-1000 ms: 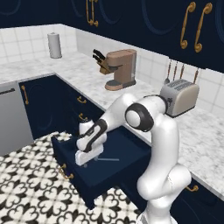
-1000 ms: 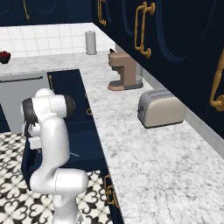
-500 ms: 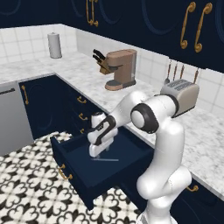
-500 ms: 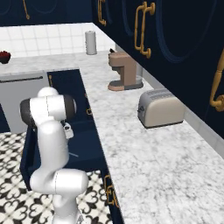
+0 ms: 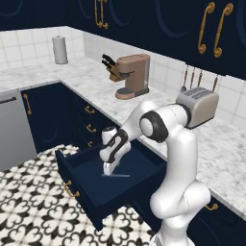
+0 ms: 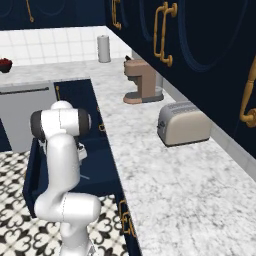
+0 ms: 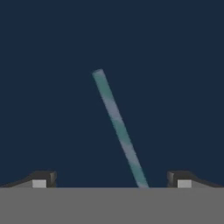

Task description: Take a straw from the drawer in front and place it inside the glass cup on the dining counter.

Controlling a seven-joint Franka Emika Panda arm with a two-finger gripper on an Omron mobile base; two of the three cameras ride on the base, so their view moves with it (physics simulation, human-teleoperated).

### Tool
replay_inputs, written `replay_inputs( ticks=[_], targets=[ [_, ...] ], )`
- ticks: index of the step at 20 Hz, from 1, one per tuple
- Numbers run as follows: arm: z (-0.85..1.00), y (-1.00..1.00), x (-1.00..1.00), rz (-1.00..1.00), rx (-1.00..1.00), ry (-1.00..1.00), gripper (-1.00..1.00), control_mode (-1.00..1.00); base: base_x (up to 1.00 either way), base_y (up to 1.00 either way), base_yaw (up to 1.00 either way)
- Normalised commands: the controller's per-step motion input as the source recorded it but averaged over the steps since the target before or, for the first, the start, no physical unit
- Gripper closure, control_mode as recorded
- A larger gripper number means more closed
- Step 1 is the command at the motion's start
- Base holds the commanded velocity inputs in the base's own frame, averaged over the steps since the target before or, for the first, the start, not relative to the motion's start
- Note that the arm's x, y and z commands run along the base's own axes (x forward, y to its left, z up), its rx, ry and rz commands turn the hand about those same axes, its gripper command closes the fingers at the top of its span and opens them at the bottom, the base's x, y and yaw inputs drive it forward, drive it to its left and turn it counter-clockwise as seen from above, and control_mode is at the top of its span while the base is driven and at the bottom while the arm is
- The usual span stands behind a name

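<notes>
Pale and thin, the straw (image 7: 119, 129) lies flat on the dark blue floor of the drawer (image 5: 82, 170), which stands pulled out from the navy cabinets so that the arm can reach down into it. In the hand view the straw runs slantwise up from between the two finger tips, a little nearer the right one, so the hand is lined up over one end of it rather than its middle. The gripper (image 5: 109, 168) hangs just above the straw (image 5: 116, 175) with its jaws wide apart and nothing between them; I judge this the approach to the pick, the fingers spread to straddle so slim a thing. On the marble worktop behind, a toaster (image 5: 199, 105) and a brown coffee machine (image 5: 132, 76) stand well apart from the work.
</notes>
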Motion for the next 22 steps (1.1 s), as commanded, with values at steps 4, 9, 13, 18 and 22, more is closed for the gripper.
replay_inputs(
  ticks=[4,9,13,18,22],
  targets=[
    [-0.2,0.12,0.0,0.2,0.0,0.0,-1.0,-1.0,0.0,0.0,0.0],
    [-0.11,0.2,0.1,0.16,0.0,0.01,-1.0,-1.0,0.0,0.0,0.0],
    [-0.19,0.26,0.33,0.11,0.0,0.04,-1.0,-1.0,0.0,0.0,0.0],
    [-0.27,0.11,0.26,0.05,0.0,0.02,-1.0,-1.0,0.0,0.0,0.0],
    [-0.36,0.04,0.02,0.0,0.0,0.02,-1.0,-1.0,0.0,0.0,0.0]
  ],
)
